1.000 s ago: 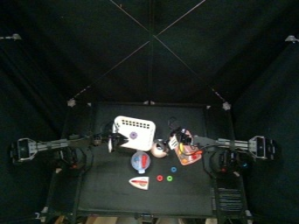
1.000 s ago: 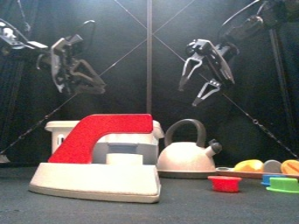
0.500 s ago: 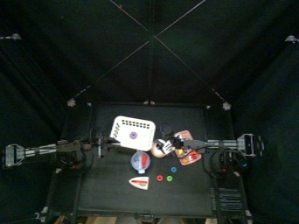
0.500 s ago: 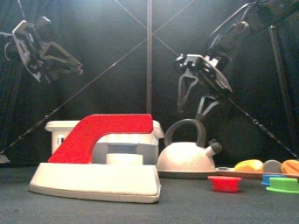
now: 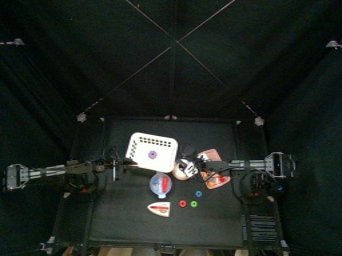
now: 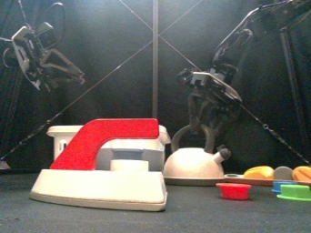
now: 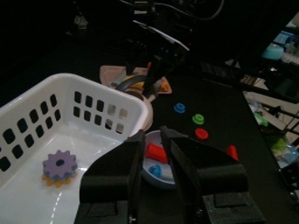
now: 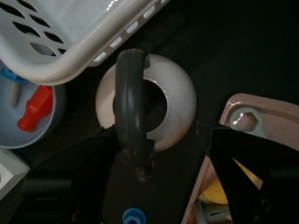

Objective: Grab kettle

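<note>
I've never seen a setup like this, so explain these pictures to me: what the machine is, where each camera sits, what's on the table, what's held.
It is a robot with two black arms at a small table. One camera looks straight down, one looks level from the table's front edge, one rides on each wrist. On the table: a white kettle, a basket, a red and white toy iron and small coloured pieces. The right gripper hangs open over the kettle's handle, holding nothing yet. The left gripper waits high up.
</note>
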You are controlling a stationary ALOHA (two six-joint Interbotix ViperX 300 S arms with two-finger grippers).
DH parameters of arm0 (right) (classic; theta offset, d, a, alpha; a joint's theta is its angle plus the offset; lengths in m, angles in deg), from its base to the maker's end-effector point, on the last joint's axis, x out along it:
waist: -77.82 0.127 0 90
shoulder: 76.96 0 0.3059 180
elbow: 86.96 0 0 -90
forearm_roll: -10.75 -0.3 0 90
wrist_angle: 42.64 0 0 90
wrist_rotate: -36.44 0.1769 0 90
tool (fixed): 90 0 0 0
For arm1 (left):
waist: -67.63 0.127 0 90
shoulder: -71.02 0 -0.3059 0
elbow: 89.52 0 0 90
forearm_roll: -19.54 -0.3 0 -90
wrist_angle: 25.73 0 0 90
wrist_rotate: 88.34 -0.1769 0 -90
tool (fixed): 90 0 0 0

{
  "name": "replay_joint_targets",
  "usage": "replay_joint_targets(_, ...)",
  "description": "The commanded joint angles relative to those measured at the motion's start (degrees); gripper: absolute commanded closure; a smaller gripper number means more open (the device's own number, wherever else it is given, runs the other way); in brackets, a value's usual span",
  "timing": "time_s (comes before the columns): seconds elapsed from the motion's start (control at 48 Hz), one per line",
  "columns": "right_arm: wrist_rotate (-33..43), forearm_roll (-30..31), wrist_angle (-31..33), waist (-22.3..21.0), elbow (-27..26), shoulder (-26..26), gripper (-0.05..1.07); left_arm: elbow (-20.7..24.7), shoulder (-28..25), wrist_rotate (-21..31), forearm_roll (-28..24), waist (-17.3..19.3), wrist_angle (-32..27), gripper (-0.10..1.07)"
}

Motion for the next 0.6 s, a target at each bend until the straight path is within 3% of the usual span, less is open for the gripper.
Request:
replay_joint_targets(0.0,-0.09,0.26,-0.18,0.09,-1.58,0.09,0.07,0.88,0.00,-0.18,2.11,-0.09,0.44,0.32)
replay_joint_targets(0.354,0.00,0.09,1.32,0.09,-2.81,-0.26,0.30,0.44,0.00,-0.26,4.13,-0.09,0.44,0.32)
replay_joint_targets(0.583,0.00,0.18,5.54,0.53,-4.75,1.85,0.45,0.26,0.00,-0.26,4.13,-0.09,0.35,0.32)
